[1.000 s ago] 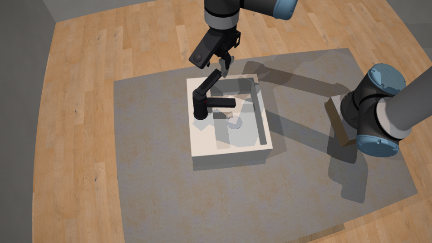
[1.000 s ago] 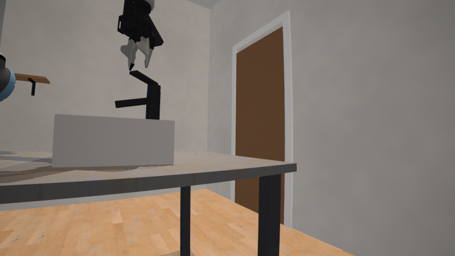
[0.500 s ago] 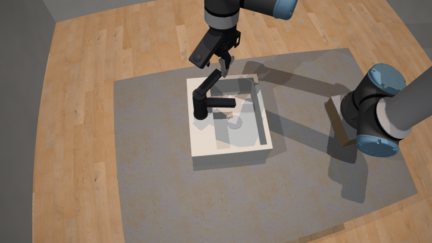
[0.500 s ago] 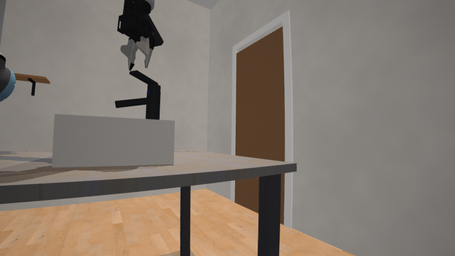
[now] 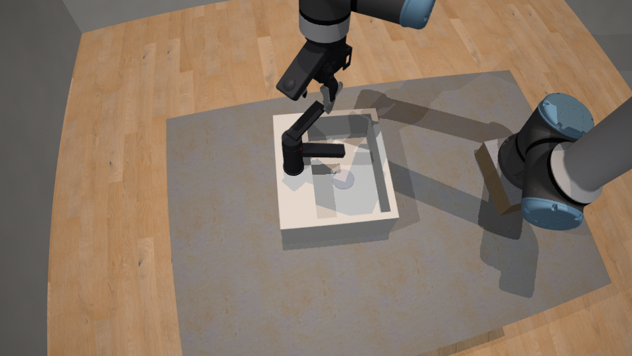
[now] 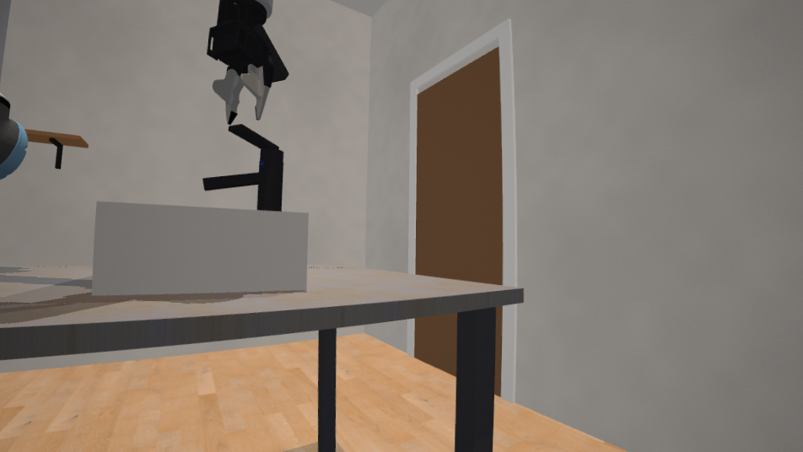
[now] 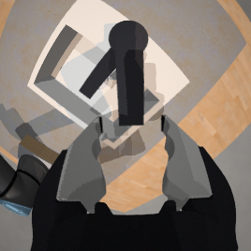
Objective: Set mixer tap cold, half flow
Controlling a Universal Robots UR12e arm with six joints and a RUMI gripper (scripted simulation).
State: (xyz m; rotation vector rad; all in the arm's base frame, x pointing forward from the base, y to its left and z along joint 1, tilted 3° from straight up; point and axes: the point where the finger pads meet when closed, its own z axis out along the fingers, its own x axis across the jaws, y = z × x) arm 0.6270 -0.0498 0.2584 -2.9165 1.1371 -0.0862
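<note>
One black mixer tap, its upright body smooth and cylindrical, stands on the broad rim at one side of a single off-white, square-cornered basin; the basin sits on a mottled grey-brown tabletop. The tap carries two straight, box-shaped black bars: a spout reaching over the hollow of the basin, and above it a lever; the lever is swung away from the spout's line, toward the side with the blue dot, and slopes upward to its free end; whether it is exactly halfway up, or at the limit of its turn, I cannot tell. One red dot shows on the body in the top view; one round, flat, pale grey disc lies in the basin floor.

The single black gripper has two grey, tapering fingers with dark tips; they stand partly apart and grasp nothing; they are close to the lever's free end, and whether either touches it I cannot tell. Two dark, square-edged table legs show in the exterior view; the floor is of pale wooden planks; one flat brown door stands in a white frame; one brown wall shelf has one black bracket showing.
</note>
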